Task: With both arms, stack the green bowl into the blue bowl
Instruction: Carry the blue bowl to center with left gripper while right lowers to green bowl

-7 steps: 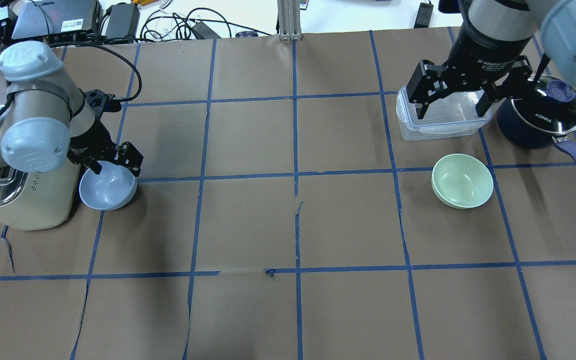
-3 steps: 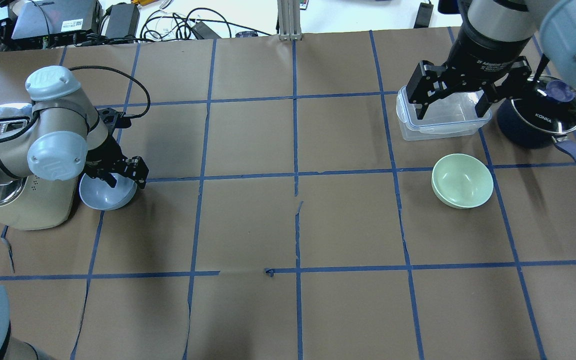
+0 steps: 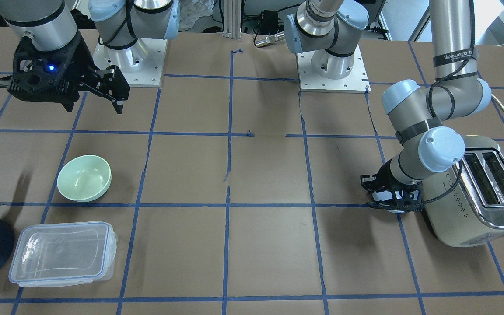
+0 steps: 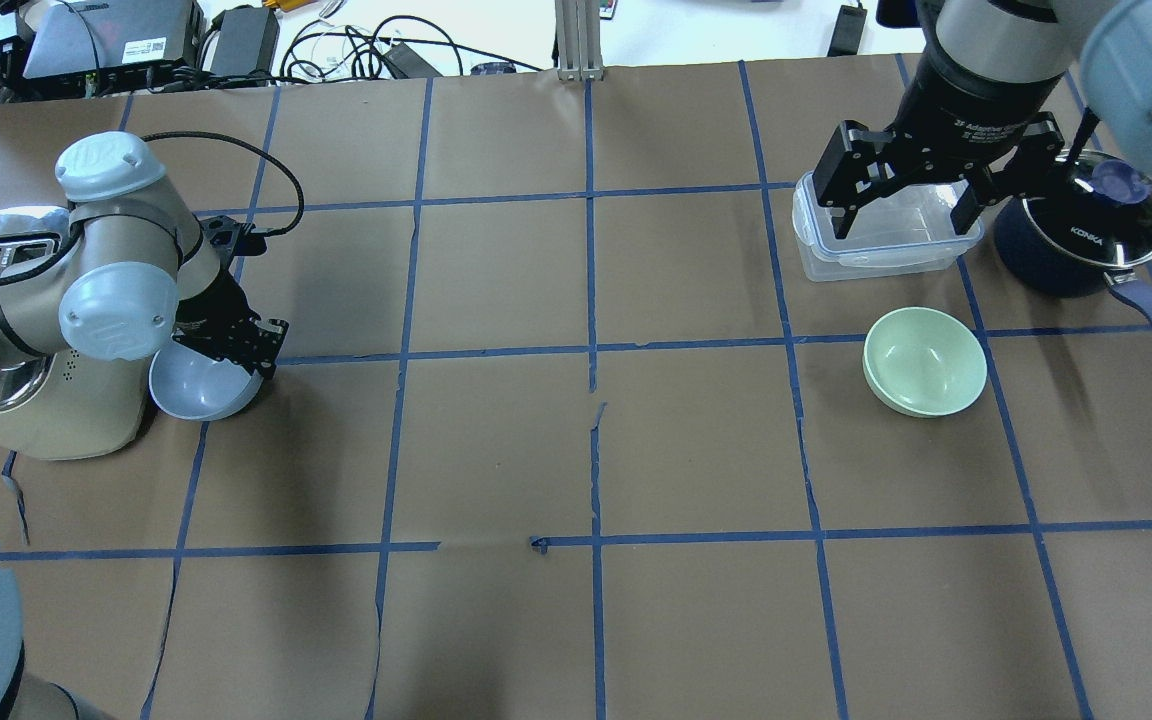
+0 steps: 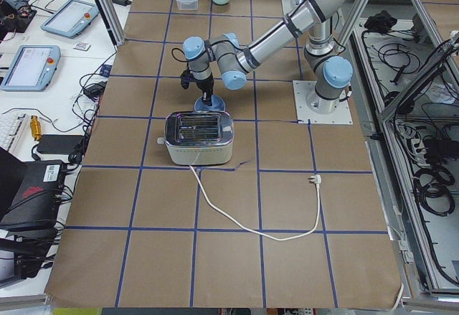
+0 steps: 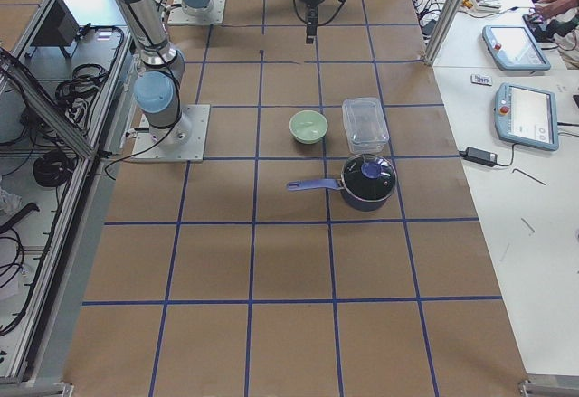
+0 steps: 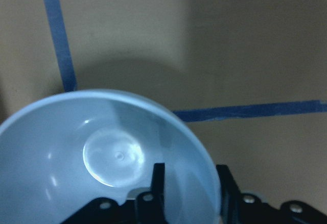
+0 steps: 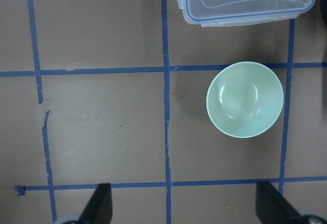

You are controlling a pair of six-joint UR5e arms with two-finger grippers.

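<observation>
Blue bowl on table, just beside toaster. Left jaws pinched onto its rim: one finger inside, the other outside. Green bowl upright on table, well apart from it on the far side, near clear container. Right jaws spread wide, holding nothing, hovering above table.

Brown paper, gridded with blue tape, covers the table beneath the right pincer. Beyond the pincer, past the far edge, a white bench carries black cables beside an aluminium post. The light is even and the shadows are soft.
</observation>
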